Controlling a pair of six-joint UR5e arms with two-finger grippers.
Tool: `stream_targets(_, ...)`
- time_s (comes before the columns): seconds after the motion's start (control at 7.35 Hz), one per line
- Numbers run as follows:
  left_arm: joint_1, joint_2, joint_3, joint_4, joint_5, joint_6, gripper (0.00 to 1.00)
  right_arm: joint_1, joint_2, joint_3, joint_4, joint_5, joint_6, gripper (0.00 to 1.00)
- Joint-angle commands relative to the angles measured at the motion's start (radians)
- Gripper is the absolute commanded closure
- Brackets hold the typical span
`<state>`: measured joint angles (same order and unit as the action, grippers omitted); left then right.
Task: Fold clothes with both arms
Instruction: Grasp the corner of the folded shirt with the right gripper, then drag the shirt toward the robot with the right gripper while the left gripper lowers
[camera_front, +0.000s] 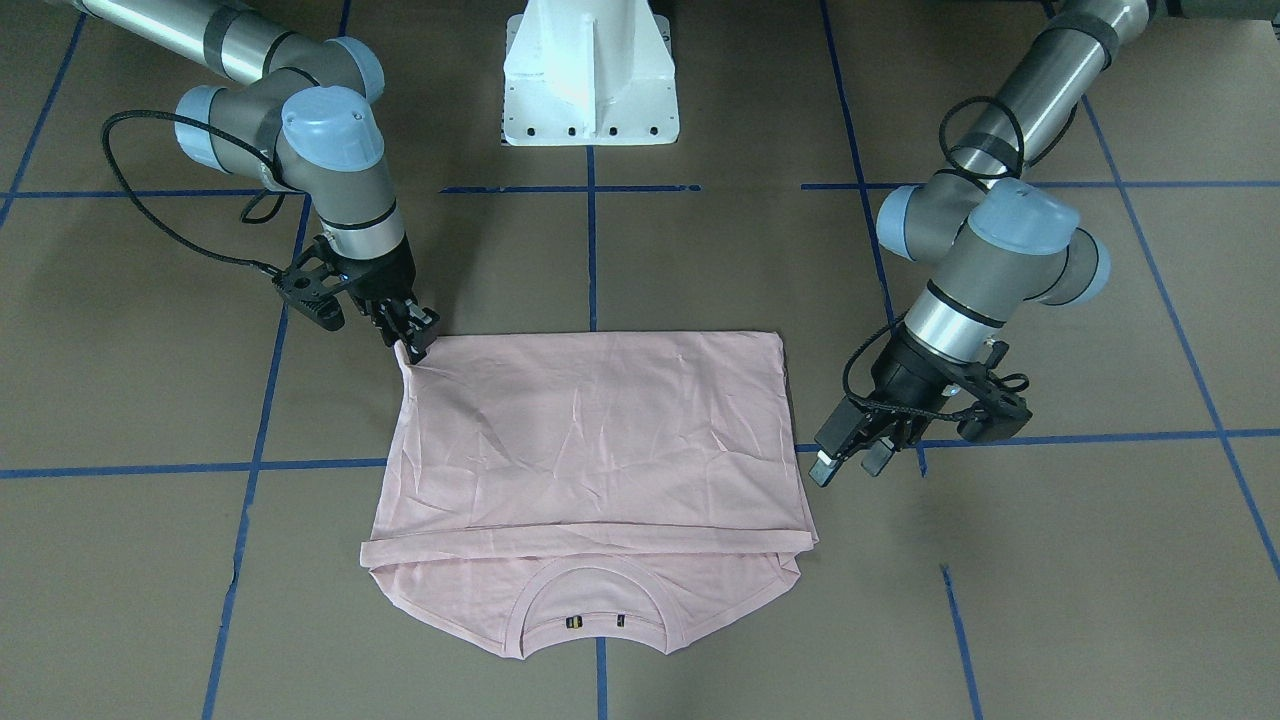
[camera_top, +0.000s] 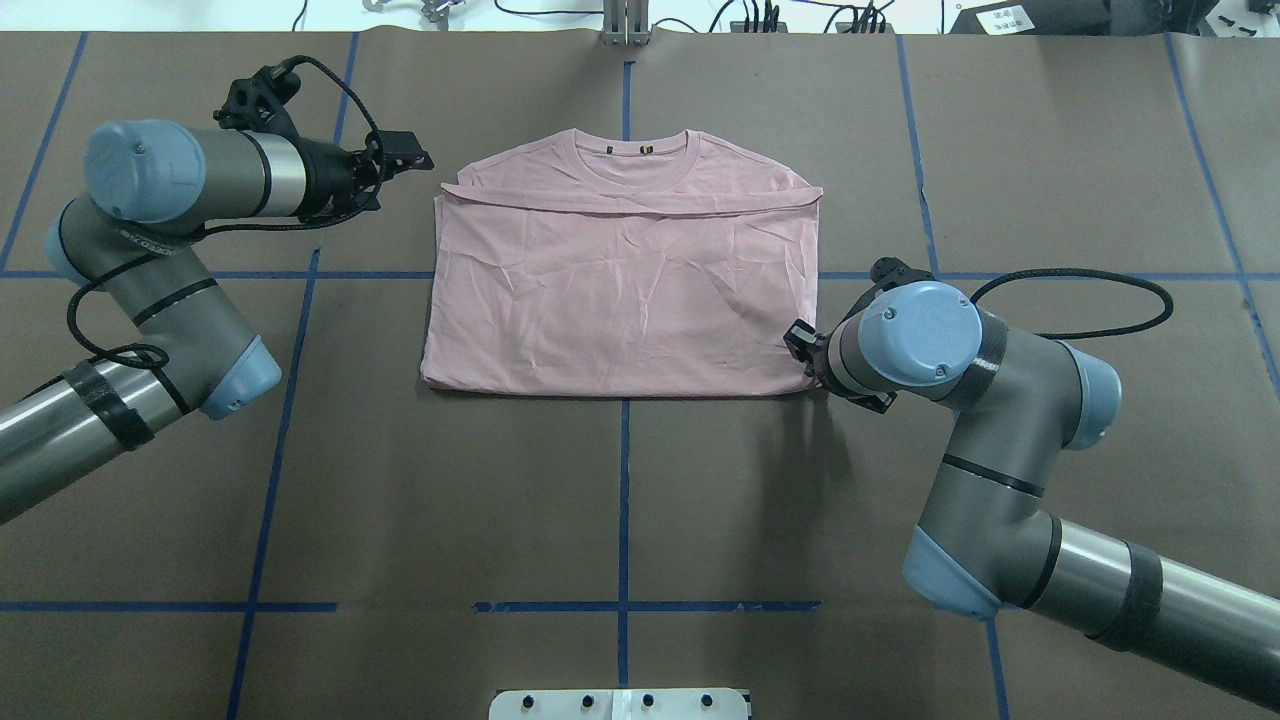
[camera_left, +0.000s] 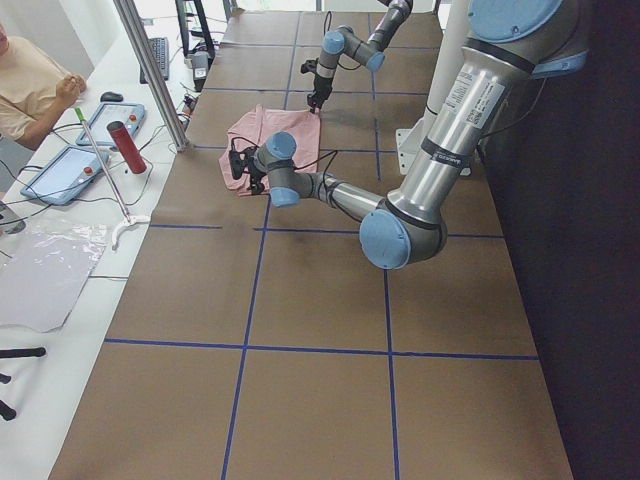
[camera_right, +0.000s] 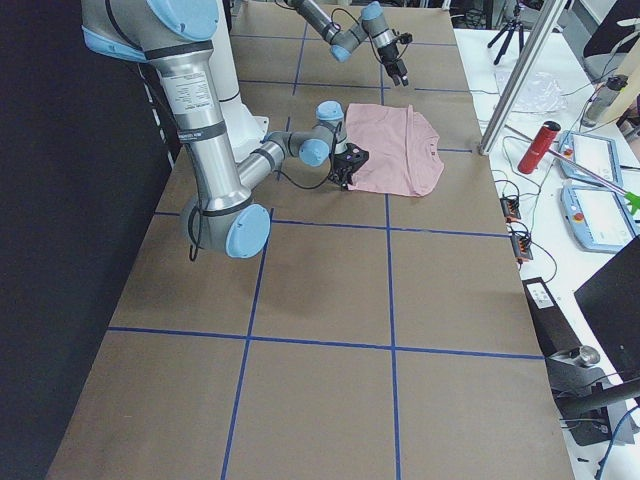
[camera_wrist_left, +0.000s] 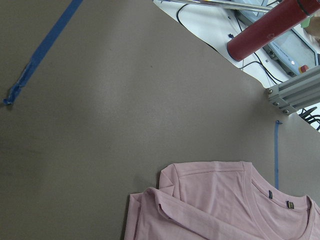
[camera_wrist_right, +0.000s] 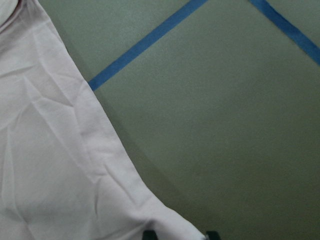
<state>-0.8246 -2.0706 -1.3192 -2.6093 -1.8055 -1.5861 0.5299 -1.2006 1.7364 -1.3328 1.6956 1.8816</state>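
Observation:
The pale pink T-shirt (camera_front: 600, 430) lies flat on the brown table, its lower half folded up towards the ribbed collar (camera_front: 597, 610); the print is hidden. It also shows in the overhead view (camera_top: 620, 300). My right gripper (camera_front: 415, 340) is closing on the shirt's folded corner nearest the robot, and the cloth peaks up slightly there. The right wrist view shows that corner (camera_wrist_right: 165, 220) running between the fingertips. My left gripper (camera_front: 848, 465) is open and empty, just off the shirt's side edge near the collar end; the overhead view shows it there too (camera_top: 412, 160).
The white pedestal (camera_front: 590, 75) stands at the robot's base. Blue tape lines (camera_top: 624, 500) cross the table. Beyond the far edge stand a red cylinder (camera_wrist_left: 265, 27), an aluminium post (camera_right: 520, 70) and tablets; a person (camera_left: 30, 80) sits there.

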Motion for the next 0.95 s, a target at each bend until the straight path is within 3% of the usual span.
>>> stream_targets(0.0,0.001,0.0,-0.002,0.0,0.0,-0.002,0.01,-0.002,-0.005,0.038,-0.008,0.007,0.001,1.0)
stream_targets(0.14,-0.001,0.0,-0.003,0.0,0.0,-0.002,0.01,-0.005,-0.023,0.095,-0.012,0.01,0.002,1.0)
stream_targets(0.27,-0.001,0.0,-0.012,0.001,0.0,-0.003,0.01,-0.074,-0.107,0.221,-0.044,0.007,0.013,1.0)
stream_targets(0.41,0.001,0.0,-0.017,0.002,0.0,-0.012,0.01,-0.152,-0.194,0.355,-0.09,0.007,0.016,1.0)
stream_targets(0.82,0.007,0.01,-0.095,0.009,-0.008,-0.014,0.01,-0.42,-0.351,0.614,-0.225,0.036,0.033,1.0)
